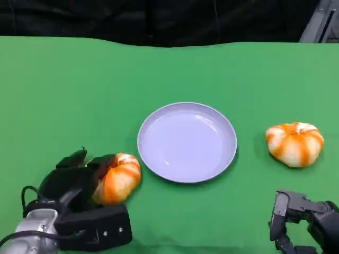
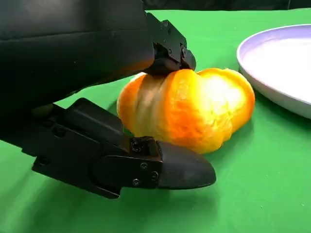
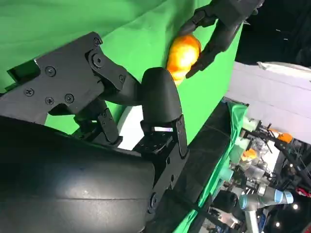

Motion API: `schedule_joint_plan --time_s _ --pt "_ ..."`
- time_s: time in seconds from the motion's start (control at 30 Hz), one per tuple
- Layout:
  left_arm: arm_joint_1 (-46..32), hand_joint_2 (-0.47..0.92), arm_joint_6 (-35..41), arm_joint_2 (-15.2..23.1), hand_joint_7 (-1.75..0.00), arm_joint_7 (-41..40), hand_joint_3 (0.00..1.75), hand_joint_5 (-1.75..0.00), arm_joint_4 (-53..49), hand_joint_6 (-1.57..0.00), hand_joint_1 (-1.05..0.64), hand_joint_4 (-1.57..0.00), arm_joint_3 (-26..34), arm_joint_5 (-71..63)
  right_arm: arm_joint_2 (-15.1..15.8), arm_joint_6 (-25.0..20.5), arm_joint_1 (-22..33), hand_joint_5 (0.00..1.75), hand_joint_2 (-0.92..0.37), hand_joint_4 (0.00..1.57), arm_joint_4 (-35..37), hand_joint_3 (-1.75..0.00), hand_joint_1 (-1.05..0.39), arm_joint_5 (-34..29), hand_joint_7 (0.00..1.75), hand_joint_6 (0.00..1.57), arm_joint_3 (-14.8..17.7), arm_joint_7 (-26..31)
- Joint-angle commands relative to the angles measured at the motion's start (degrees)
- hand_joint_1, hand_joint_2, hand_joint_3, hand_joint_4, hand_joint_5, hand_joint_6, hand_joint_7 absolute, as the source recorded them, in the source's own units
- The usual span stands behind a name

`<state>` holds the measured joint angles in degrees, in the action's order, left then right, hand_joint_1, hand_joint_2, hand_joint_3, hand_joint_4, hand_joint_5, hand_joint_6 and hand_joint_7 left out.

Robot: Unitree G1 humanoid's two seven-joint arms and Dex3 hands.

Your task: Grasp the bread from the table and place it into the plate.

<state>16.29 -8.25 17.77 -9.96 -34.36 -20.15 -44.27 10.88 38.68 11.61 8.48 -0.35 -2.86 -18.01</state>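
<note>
From the head view, my left hand (image 1: 79, 182) reaches around the bread (image 1: 117, 177) on the table, just beside the empty plate (image 1: 186, 142); nothing is placed yet. My left wrist view shows fingers (image 2: 170, 48) still open around it. My right hand (image 1: 302, 219) seems curled idle, though the view is poor.

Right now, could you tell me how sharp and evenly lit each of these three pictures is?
Head view: even light, crisp plate, soft shadow beside the bread at the left hand. Left wrist view: the bread's surface is slightly smeared and brightly lit; the fingers near the lens stay sharp. Right wrist view: picture tilted, a sheen on the right hand, the far bread overexposed, and the room behind cluttered and dim.
</note>
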Motion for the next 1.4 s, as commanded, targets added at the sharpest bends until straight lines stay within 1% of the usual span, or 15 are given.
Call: schedule_joint_plan --time_s 0.03,0.17,0.27,0.3,0.37,0.4,0.43,0.47,0.5,0.53,0.63,0.97,1.27,1.3,1.4 --pt "1.1 0.92 -1.54 0.19 -0.03 -2.72 0.31 -0.05 -4.64 -0.3 -0.76 -0.14 -0.17 2.13 0.55 0.33 0.69 1.75 -0.57 0.82 -1.02 -1.17 -0.21 0.26 1.65 0.71 0.08 0.31" --pt "1.28 0.92 -1.55 -0.77 -0.04 -7.33 0.2 -0.07 -6.87 -0.47 -0.5 -0.33 0.09 2.66 0.7 -0.03 1.07 1.75 -0.56 0.81 -1.89 -1.18 -0.23 -0.49 1.65 0.71 0.11 0.61" --pt "1.67 0.92 -3.71 -1.41 -0.06 -11.29 0.27 -0.08 -8.85 -0.73 -0.22 -0.62 0.68 3.95 0.63 -0.31 1.27 1.75 -0.56 0.81 -2.13 -1.19 -0.22 -0.16 1.65 0.71 0.06 0.48" --pt "1.86 0.92 -5.41 -1.43 -0.09 -13.16 0.27 -0.2 -9.76 -0.9 -0.15 -0.85 0.89 4.51 0.62 -0.49 1.32 1.75 -0.56 0.81 -2.24 -1.19 -0.22 -0.18 1.65 0.71 0.05 0.49" --pt "2.16 0.92 -8.74 -1.5 -0.05 -16.57 0.27 -0.63 -11.44 -1.08 -0.11 -0.88 1.29 5.51 0.63 -0.67 1.35 1.75 -0.56 0.81 -2.4 -1.19 -0.22 -0.24 1.65 0.71 0.03 0.49" --pt "2.26 0.92 -10.33 -1.57 -0.1 -18.31 0.33 -1.01 -12.15 -1.18 -0.09 -0.83 1.51 5.89 0.64 -0.7 1.35 1.75 -0.56 0.81 -2.41 -1.19 -0.22 -0.07 1.65 0.71 0.0 0.38" --pt "2.41 0.92 -11.46 -1.6 -0.43 -19.58 0.38 -1.39 -12.81 -1.13 -0.07 -0.75 1.54 6.14 0.64 -0.71 1.34 1.75 -0.56 0.81 -2.41 -1.19 -0.22 0.08 1.65 0.7 -0.02 0.3" --pt "2.22 0.92 -12.24 -1.56 -0.7 -20.43 0.4 -1.52 -12.28 -1.03 -0.06 -0.72 1.97 6.69 0.62 -0.66 1.36 1.75 -0.56 0.81 -2.43 -1.19 -0.22 0.0 1.65 0.7 -0.01 0.36" --pt "2.02 0.9 -12.51 -1.47 -1.18 -20.75 0.48 -1.65 -11.46 -0.83 -0.06 -0.67 2.34 7.15 0.64 -0.58 1.36 1.75 -0.56 0.81 -2.42 -1.19 -0.22 -0.18 1.65 0.7 0.0 0.44" --pt "1.88 0.89 -12.68 -1.41 -1.38 -20.87 0.52 -1.7 -10.88 -0.75 -0.05 -0.65 2.61 7.46 0.66 -0.51 1.36 1.75 -0.56 0.81 -2.43 -1.19 -0.22 -0.34 1.65 0.7 0.01 0.51" --pt "1.15 0.86 -12.59 -0.14 -1.58 -21.16 0.56 -1.74 -6.06 -0.62 -0.06 -0.61 3.69 7.38 0.59 -0.49 1.45 1.75 -0.56 0.81 -2.54 -1.2 -0.2 -0.57 1.66 0.7 0.06 0.73" --pt "1.21 0.71 -5.51 0.35 -1.54 -18.89 0.78 -1.75 12.23 -0.67 -0.04 -0.67 7.65 6.8 1.04 -0.55 1.2 1.75 -0.56 0.81 -1.74 -1.22 -0.18 -0.09 1.66 0.7 0.19 0.39" --pt "11.42 0.76 -2.2 -7.23 -1.53 -14.49 0.66 -1.75 5.49 -0.67 -0.09 -0.66 1.95 5.87 0.92 -0.58 1.65 1.75 -0.55 0.81 -2.23 -1.22 -0.17 0.2 1.66 0.7 0.06 0.41" --pt "12.88 0.77 -2.05 -8.23 -1.41 -13.94 0.62 -1.72 3.69 -0.72 -0.08 -0.67 1.28 5.92 0.91 -0.87 1.81 1.75 -0.55 0.81 -2.5 -1.21 -0.18 0.22 1.66 0.7 0.03 0.43" --pt "16.67 0.78 -2.63 -10.28 -1.35 -12.16 0.56 -1.71 -1.73 -0.74 -0.08 -0.67 -0.44 6.11 0.83 -0.69 2.02 1.75 -0.55 0.81 -2.8 -1.21 -0.19 -0.01 1.66 0.7 -0.02 0.64"
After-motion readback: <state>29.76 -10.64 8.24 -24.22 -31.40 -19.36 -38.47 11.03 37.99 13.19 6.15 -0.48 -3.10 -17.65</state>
